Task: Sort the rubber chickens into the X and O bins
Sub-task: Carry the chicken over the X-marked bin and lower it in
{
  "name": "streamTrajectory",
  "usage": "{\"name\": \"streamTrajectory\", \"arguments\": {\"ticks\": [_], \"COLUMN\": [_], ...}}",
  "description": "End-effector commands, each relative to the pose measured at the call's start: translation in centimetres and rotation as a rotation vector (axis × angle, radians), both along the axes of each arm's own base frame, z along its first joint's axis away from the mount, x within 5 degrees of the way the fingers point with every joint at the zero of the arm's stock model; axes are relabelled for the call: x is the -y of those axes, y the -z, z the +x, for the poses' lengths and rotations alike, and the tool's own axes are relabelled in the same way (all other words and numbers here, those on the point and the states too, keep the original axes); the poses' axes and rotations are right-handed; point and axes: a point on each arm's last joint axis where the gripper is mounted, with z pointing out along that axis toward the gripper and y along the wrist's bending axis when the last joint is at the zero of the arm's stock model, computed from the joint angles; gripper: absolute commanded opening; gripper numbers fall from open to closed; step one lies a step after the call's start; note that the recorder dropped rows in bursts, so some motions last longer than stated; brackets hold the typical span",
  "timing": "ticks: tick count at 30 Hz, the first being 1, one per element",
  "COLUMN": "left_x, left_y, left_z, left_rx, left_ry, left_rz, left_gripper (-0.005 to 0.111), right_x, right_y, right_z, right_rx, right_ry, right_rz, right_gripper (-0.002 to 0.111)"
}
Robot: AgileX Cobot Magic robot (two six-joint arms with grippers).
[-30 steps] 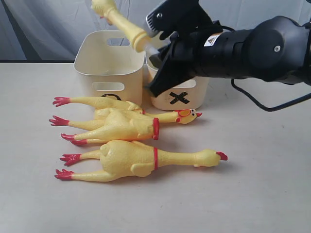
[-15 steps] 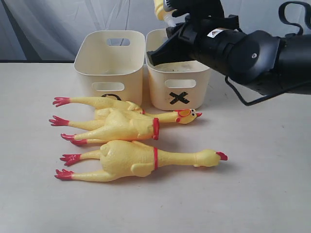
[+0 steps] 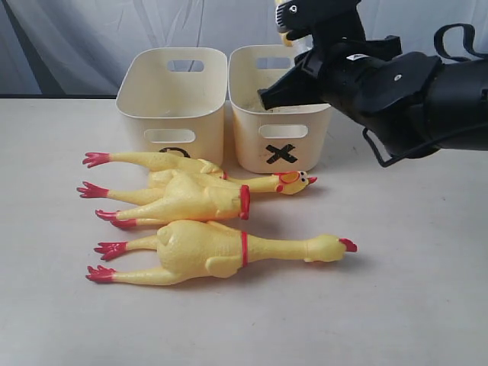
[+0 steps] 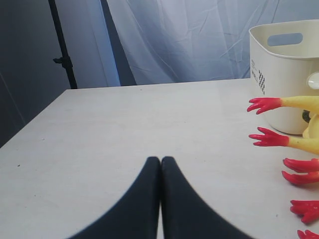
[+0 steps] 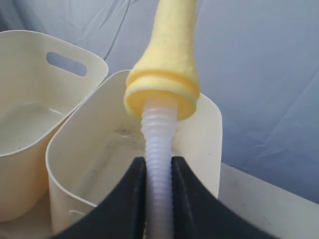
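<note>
Three yellow rubber chickens with red feet lie side by side on the table in front of the bins. My right gripper hangs above the X bin, shut on the white ribbed neck of another rubber chicken, whose yellow body points away past the frame's edge. The O bin stands just left of the X bin. Low over bare table, left of the chickens' red feet, my left gripper is shut and holds nothing.
The X bin's inside and the O bin's inside hold no chickens that I can see. A wrinkled grey curtain hangs behind the bins. A black cable droops under the right arm.
My right arm has swung to the right with the chicken, from over the gap between the bins to above the X bin. The table chickens have not moved.
</note>
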Motion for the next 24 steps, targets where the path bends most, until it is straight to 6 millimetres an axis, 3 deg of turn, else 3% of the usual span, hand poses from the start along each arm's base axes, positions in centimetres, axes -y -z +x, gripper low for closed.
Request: {"name": "streamTrajectory", "arguments": {"ticks": [1, 6, 14, 18, 24], "left_x": [0.0, 0.0, 0.0, 0.0, 0.0], "left_y": [-0.1, -0.1, -0.1, -0.1, -0.1], "left_z": [0.0, 0.0, 0.0, 0.0, 0.0], "left_rx": [0.016, 0.016, 0.016, 0.016, 0.016], "left_ry": [0.001, 0.001, 0.001, 0.001, 0.001], "left_rz": [-0.005, -0.005, -0.005, -0.005, -0.005], "left_gripper": [0.000, 0.000, 0.000, 0.000, 0.000], "right_x": [0.1, -0.4, -0.1, 0.1, -0.7], "right_y": [0.7, 1.8, 1.2, 0.8, 1.7], "right_z": [0.6, 1.6, 2.9, 3.2, 3.2], "right_rx": [0.015, -0.029, -0.060, -0.051, -0.082], "right_ry": [0.006, 0.008, 0.027, 0.077, -0.003], "right_rz": [-0.088, -0.192, -0.499, -0.511, -0.466], "right_gripper": [-0.001, -0.001, -0.001, -0.001, -0.001]}}
